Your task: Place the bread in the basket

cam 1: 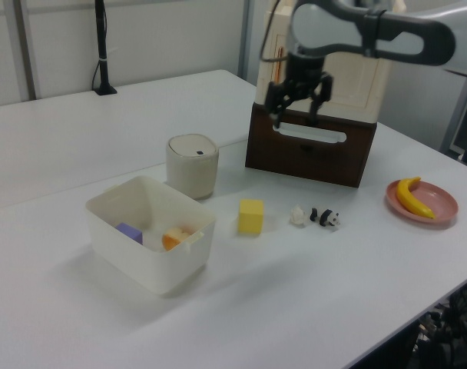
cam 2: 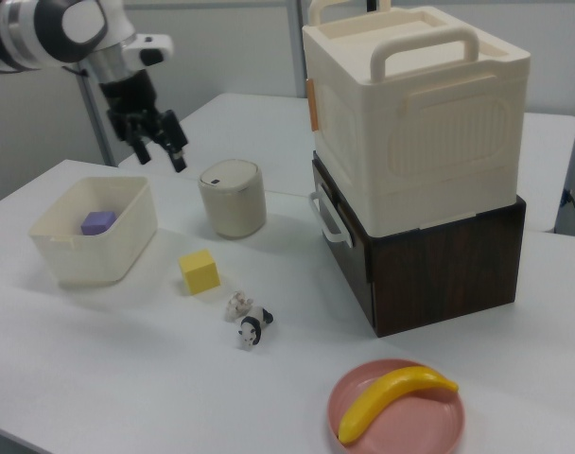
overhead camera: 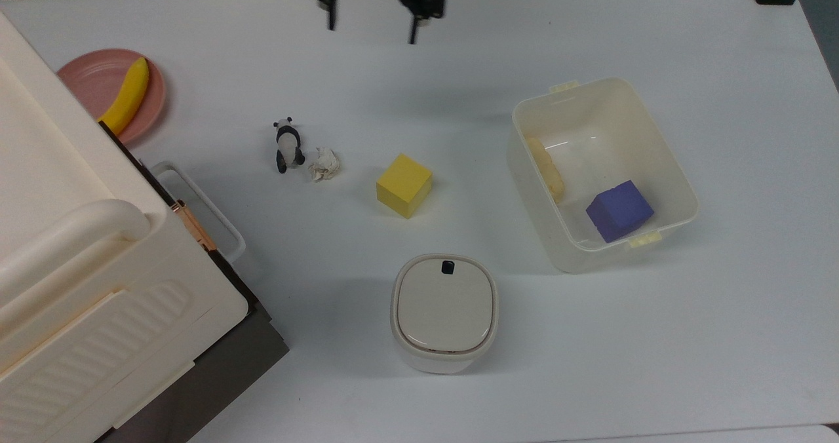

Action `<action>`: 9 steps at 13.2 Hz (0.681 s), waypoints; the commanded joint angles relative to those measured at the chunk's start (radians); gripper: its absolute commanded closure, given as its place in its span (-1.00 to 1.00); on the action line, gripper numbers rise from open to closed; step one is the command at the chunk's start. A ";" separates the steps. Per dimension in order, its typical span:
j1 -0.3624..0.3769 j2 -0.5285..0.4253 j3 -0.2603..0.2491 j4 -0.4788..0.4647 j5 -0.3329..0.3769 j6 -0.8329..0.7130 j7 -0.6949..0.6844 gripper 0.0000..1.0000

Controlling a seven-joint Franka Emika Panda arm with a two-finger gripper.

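The bread [overhead camera: 546,168] lies inside the basket [overhead camera: 687,197], against the wall on the top view's left, with its pale side up. In the left view its orange-brown crust [cam 1: 171,240] shows beside a purple cube [cam 1: 129,231]. My gripper [overhead camera: 372,27] hangs open and empty over the table's far edge, well off to the top view's left of the basket. The left view puts the gripper [cam 1: 296,117] in front of the dark cabinet. In the right view the gripper [cam 2: 161,157] is above and behind the basket [cam 2: 89,253].
Between cabinet and basket sits a yellow cube [overhead camera: 404,185]. A lidded cream bin [overhead camera: 444,312] stands nearer the front. A panda figure [overhead camera: 287,145] and a crumpled paper [overhead camera: 324,163] lie mid-table. A banana [overhead camera: 128,96] rests on a pink plate [overhead camera: 88,76]. A large cream box [overhead camera: 78,266] fills the top view's left.
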 commanded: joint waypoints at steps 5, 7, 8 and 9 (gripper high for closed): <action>-0.089 -0.032 0.004 0.000 0.044 -0.076 -0.099 -1.00; -0.098 -0.032 0.003 0.012 0.105 -0.122 -0.163 -1.00; -0.096 -0.032 0.003 0.012 0.104 -0.130 -0.166 -1.00; -0.095 -0.032 0.003 0.012 0.105 -0.130 -0.165 -1.00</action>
